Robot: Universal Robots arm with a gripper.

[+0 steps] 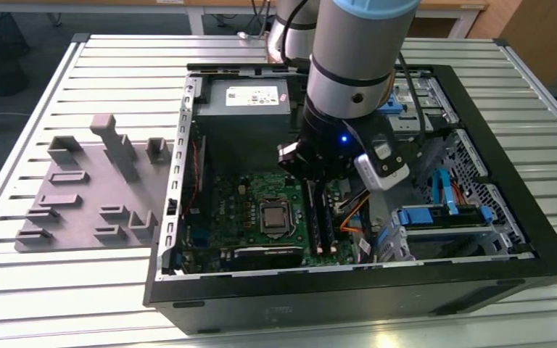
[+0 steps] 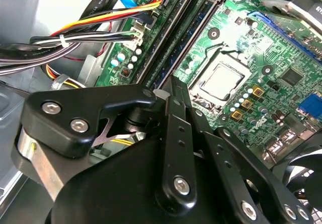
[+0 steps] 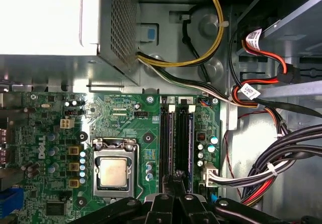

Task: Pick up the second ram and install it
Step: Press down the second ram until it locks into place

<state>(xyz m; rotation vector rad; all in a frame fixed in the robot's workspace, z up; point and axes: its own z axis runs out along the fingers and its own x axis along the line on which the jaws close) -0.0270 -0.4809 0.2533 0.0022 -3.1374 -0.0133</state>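
The second ram, a long thin blue board stick [image 2: 176, 47], looked to be standing in one of the long black slots [image 3: 177, 138] just beside the shiny square silver chip [image 3: 113, 172]. The black metal gripper [image 2: 172, 85] hung right over that slot. Its fingers [image 2: 176, 128] were squeezed narrow, tips almost together. They were not pinching the stick, but I could not tell if they were pushing on it.

If the push was crooked, the stick could tip, bend, or sit with one end up. If the stick was not lined up, it could jam. The bundle of orange, yellow and black wires [image 2: 100, 20], on the far side of the slots from the chip, could catch the arm.

I counted four slots, one chip, one gripper, one open black computer box [image 1: 525, 225], and one grey plastic tray [image 1: 85, 206] on the slatted bench [image 1: 66, 290].
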